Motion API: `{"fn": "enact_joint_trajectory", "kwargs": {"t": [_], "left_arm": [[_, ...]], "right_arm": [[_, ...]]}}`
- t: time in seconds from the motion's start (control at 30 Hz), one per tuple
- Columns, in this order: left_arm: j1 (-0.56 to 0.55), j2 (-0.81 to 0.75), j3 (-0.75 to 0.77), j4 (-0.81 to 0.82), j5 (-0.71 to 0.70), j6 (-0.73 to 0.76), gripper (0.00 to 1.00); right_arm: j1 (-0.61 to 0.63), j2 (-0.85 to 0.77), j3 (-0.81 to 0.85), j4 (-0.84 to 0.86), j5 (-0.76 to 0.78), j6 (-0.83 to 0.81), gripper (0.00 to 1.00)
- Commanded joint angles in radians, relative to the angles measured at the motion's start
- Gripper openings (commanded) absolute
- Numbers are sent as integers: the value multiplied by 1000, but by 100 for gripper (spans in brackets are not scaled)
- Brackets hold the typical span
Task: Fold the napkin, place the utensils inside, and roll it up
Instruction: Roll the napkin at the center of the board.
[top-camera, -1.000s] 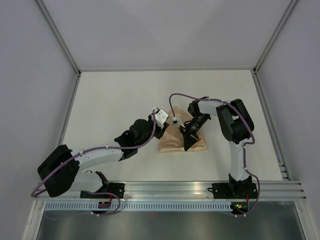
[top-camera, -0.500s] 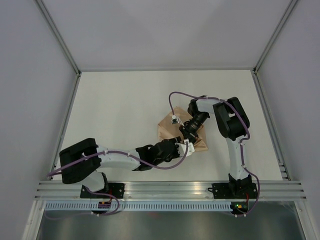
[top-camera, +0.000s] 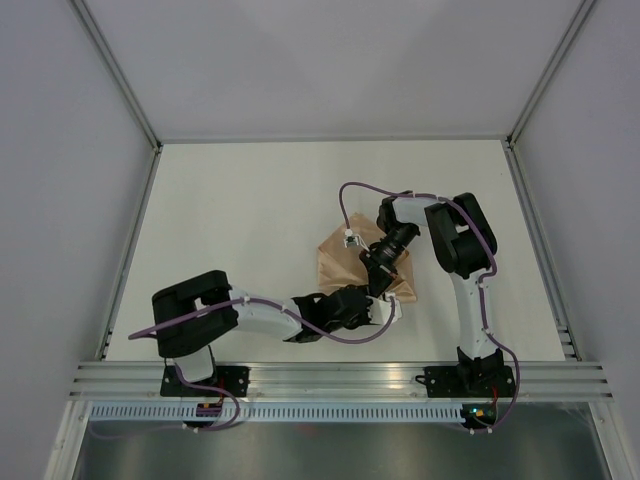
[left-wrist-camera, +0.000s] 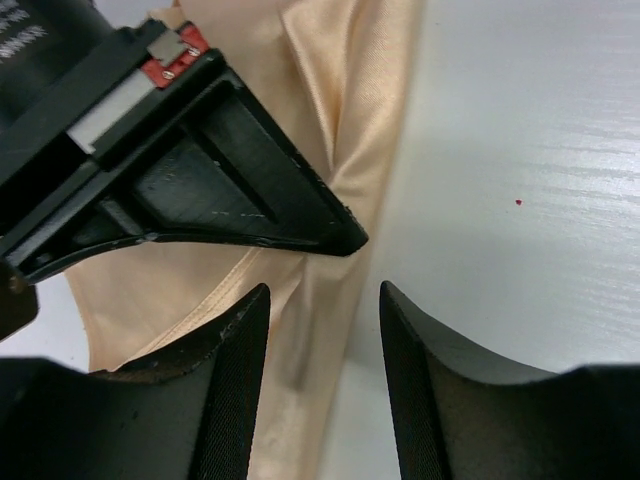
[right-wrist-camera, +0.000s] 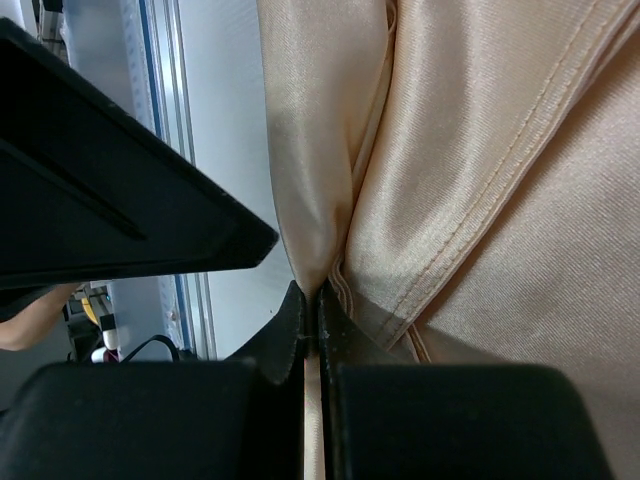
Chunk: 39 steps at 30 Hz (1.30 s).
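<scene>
**Jaws.** The left gripper (left-wrist-camera: 322, 325) has its jaws apart, wider than a second ago. They straddle the loose hem of the thin, light orange-tan cloth napkin (left-wrist-camera: 345, 110) without closing on it. The right gripper (right-wrist-camera: 311, 312) has its jaws together, clamped on a raised fold of the napkin, as it was a second ago.

**Change.** In the overhead view the left arm has swung away from the napkin's far left corner and round the near side. Its fingertips now sit at the near right edge, just beside the right gripper's black finger. The napkin lies on the flat white table (top-camera: 240, 200), right of centre, with both grippers at its right part. Its outline has stayed much the same, with its left corner no longer covered by the left gripper.

**Reading.** The left gripper appears to have let go of one fold and come round for a fresh hold next to the pinched fold. The folding step is therefore judged still in hand. No utensils show in any view, so placing them and rolling remain. With the two grippers this close, the next closure needs care: it should catch cloth and not touch the other finger.
</scene>
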Motion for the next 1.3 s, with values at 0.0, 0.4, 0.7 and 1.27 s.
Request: {"fn": "enact_joint_trajectory", "kwargs": {"t": [0.0, 0.4, 0.7, 1.27], "left_arm": [[-1, 41, 35, -2, 34, 35, 53], [51, 89, 49, -12, 117, -19, 39], [59, 116, 98, -104, 212, -71, 16], [228, 170, 235, -366, 646, -264, 2]], "right_arm": [[-12, 42, 14, 91, 100, -41, 0], [-16, 58, 29, 76, 95, -47, 0], [-21, 61, 34, 68, 83, -48, 0], [-168, -193, 100, 128, -84, 105, 50]]}}
